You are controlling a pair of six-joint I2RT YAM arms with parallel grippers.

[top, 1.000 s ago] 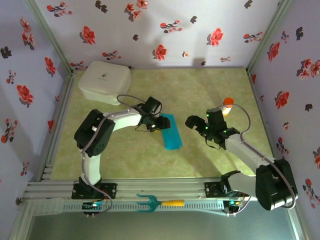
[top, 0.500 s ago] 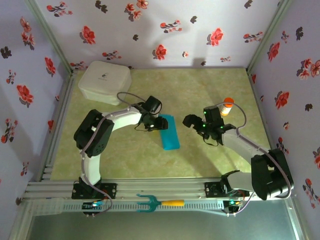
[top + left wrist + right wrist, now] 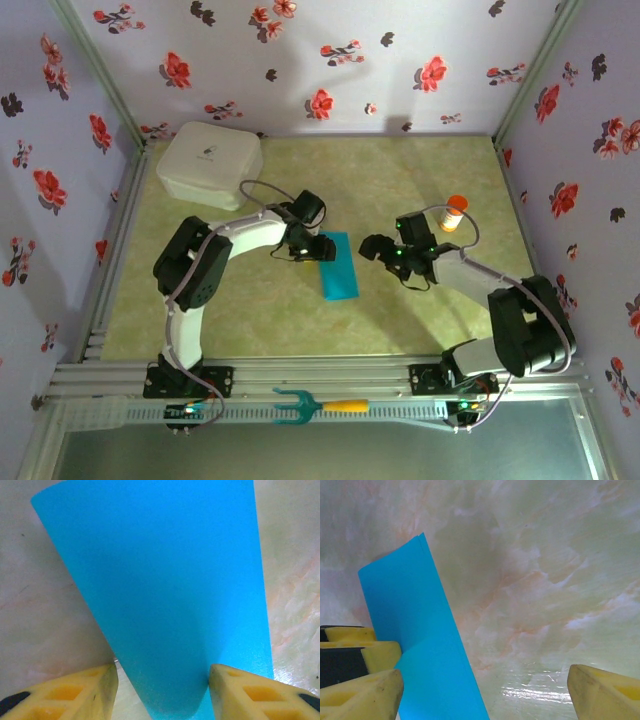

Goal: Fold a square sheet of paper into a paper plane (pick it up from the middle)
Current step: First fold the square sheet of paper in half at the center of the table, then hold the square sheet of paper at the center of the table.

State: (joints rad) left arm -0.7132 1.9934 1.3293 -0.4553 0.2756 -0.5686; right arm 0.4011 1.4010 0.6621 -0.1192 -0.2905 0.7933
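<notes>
The teal-blue paper (image 3: 337, 268) lies on the table as a long folded strip, its free end rising a little. My left gripper (image 3: 313, 247) stands at the strip's upper left end. In the left wrist view the left gripper (image 3: 162, 692) is open, and the paper (image 3: 165, 580) bulges between its yellow fingers, touching the right one. My right gripper (image 3: 376, 247) hangs open just right of the strip. In the right wrist view the paper (image 3: 415, 630) sits by the left finger of my right gripper (image 3: 482, 695), with bare table across the gap.
A white lidded box (image 3: 210, 165) sits at the back left. An orange-capped bottle (image 3: 454, 212) stands behind the right arm. A teal fork-shaped tool with a yellow handle (image 3: 305, 405) lies on the front rail. Flowered walls enclose the table.
My right gripper has moved left, closer to the paper strip. The left gripper and the paper have barely shifted.
</notes>
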